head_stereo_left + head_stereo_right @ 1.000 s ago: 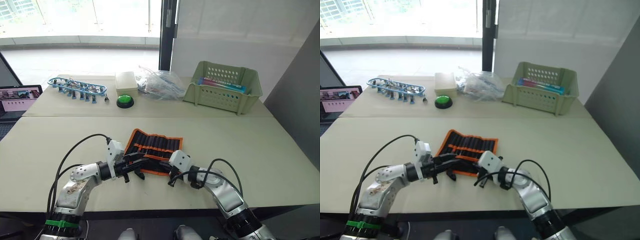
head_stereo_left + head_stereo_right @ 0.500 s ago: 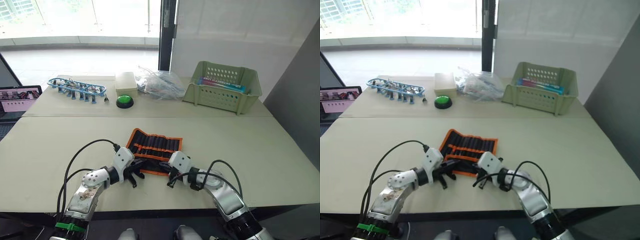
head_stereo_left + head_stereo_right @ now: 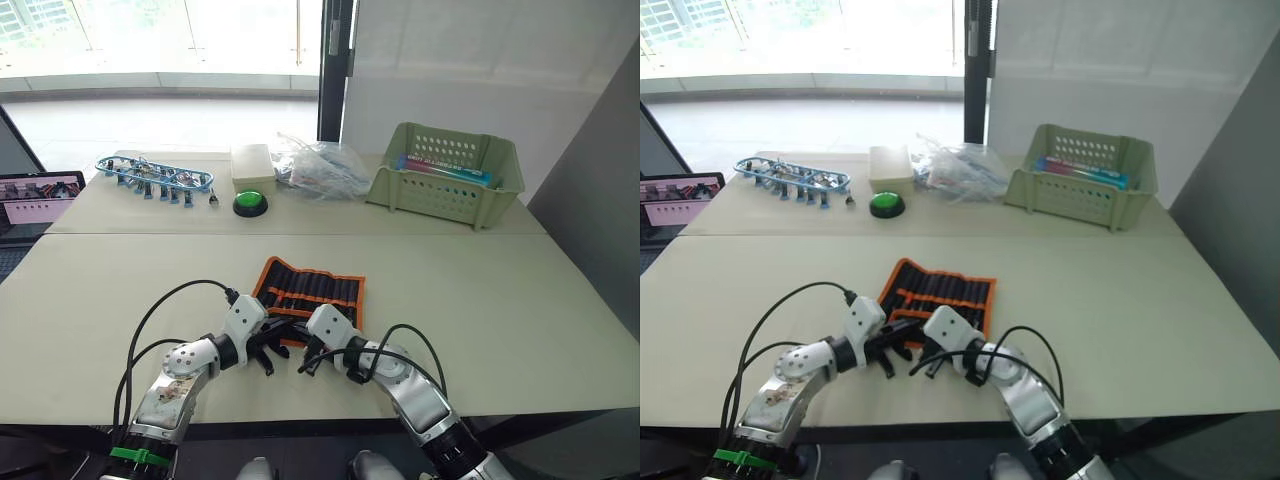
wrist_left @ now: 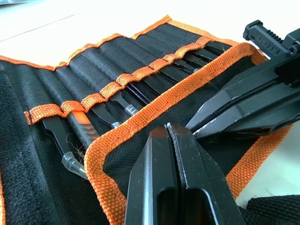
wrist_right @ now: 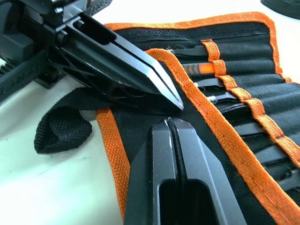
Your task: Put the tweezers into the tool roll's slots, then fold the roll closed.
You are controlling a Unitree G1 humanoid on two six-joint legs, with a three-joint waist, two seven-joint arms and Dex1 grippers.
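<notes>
Lying open on the near table, the tool roll (image 3: 308,296) had both grippers at its nearest edge. The left gripper (image 4: 169,136) was clenched, its two fingers pressed flat together with nothing between them, tips resting on the orange-trimmed flap of the roll. The right gripper (image 5: 168,125) was clenched the same way, empty, its tips on the black fabric just inside the orange border. The two grippers met tip to tip over that flap, nearly touching. Just beyond the left gripper's tips, the tweezers (image 4: 154,80) sat tucked in the row of slots under the orange band, beside an orange-handled tool (image 4: 83,129). A loose black strap (image 5: 63,126) curled off the roll's corner beside the right gripper.
</notes>
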